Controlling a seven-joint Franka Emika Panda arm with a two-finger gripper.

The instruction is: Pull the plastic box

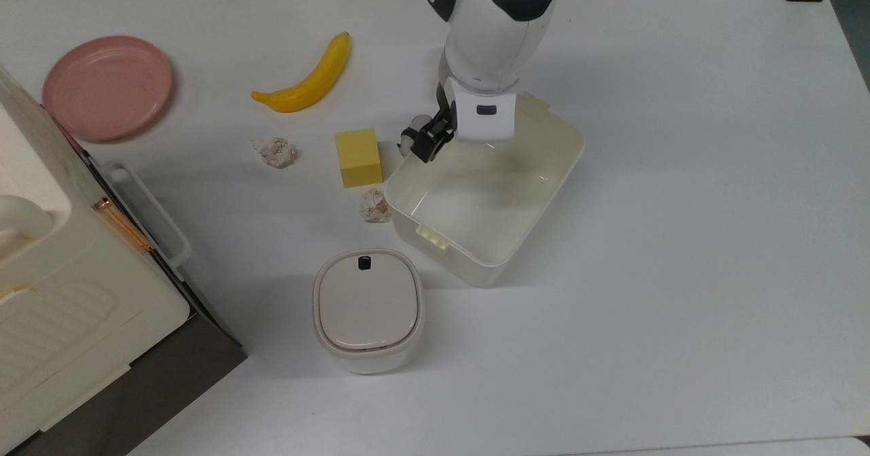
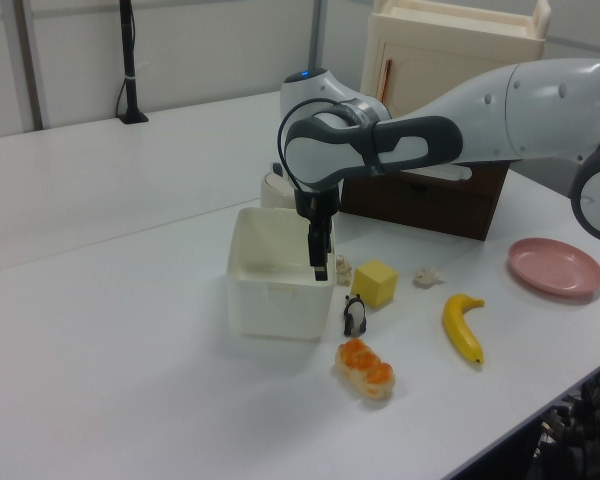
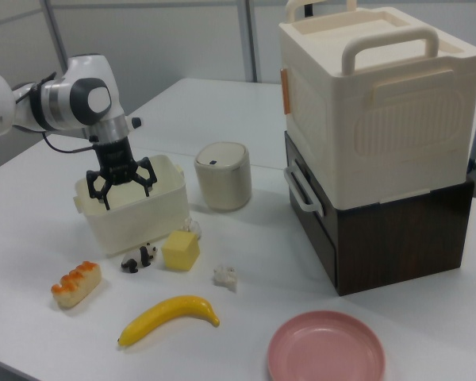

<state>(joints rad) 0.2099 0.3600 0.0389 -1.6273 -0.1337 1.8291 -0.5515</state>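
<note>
From the top view's left: a pink plate [image 1: 107,86] is sitting near the bench [image 1: 680,238] edge, then a banana [image 1: 307,79], a yellow block [image 1: 358,157] and two crumpled paper wads [image 1: 274,151], one of them [image 1: 374,206] touching the plastic box [image 1: 482,191]. The box is resting mid-bench, tilted diagonally, just right of the block and just above the lidded container [image 1: 368,310]. The arm's wrist is covering the panda figure [image 1: 408,141] here, leaving a sliver; the left view is showing the panda [image 2: 354,315] whole, standing just beside the box's corner [image 2: 278,290], with the orange-topped bread [image 2: 365,368] in front. The right view is giving the clearest look at the claw [image 3: 120,184]: fingers spread wide, pointing down, seemingly both along the inside of the box's near wall [image 3: 131,218], though contact is hard to judge. The arm is reaching in from the right view's left, wrist vertical. Far right there, the big cream case [image 3: 373,103] is sitting atop a dark wooden base [image 3: 389,238].
</note>
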